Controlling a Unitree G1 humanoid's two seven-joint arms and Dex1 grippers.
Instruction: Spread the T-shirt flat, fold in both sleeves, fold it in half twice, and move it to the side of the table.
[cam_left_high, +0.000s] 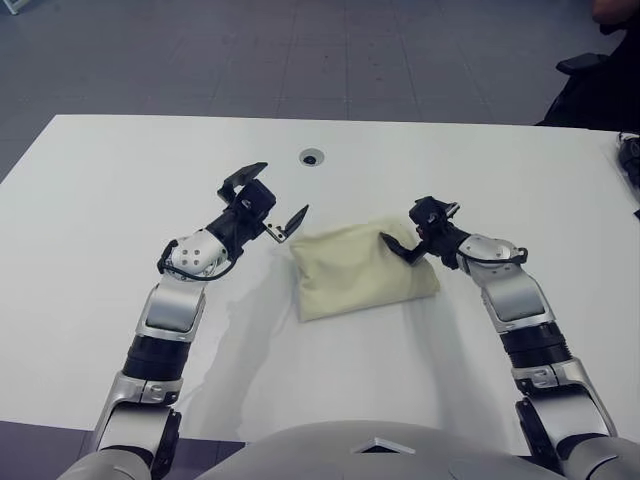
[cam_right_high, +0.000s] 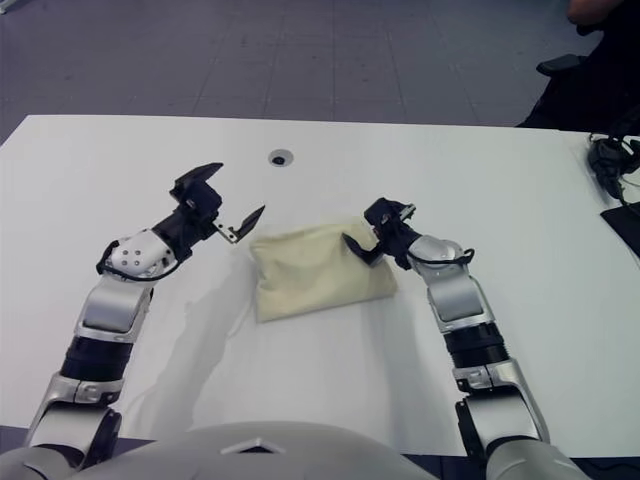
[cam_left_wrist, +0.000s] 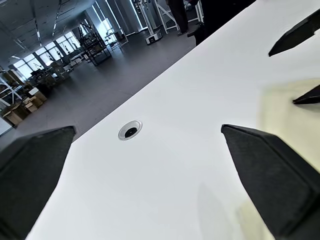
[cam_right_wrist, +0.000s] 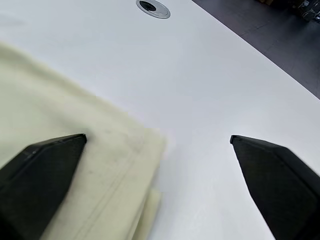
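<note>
While the left gripper (cam_left_high: 286, 187) hangs with its jaws spread wide and nothing between them, the folded T-shirt (cam_left_high: 360, 270) lies just off its lower finger, apart from it, on the white table (cam_left_high: 120, 180). The shirt is a cream, roughly rectangular packet. Its sleeves are out of sight inside the fold, and the layers cannot be counted from the head views.

The right gripper (cam_left_high: 398, 224) sits at the packet's opposite corner, jaws also well apart and gripping nothing. From its wrist camera, one fingertip (cam_right_wrist: 55, 150) is over the cloth and the other is over bare table, so the shirt's stacked edge runs between the jaws. Whether the finger over the cloth presses on it or hovers just above it cannot be told. Both fingers are cut off by the picture's edge.

Beyond the left jaws, between them in the left wrist view, a round cable grommet (cam_left_high: 312, 157) is set into the tabletop. Past the right gripper, well away from it at the table's edge, lie dark items (cam_right_high: 612, 160) that look like cables. They are partly cut off and hard to make out.
</note>
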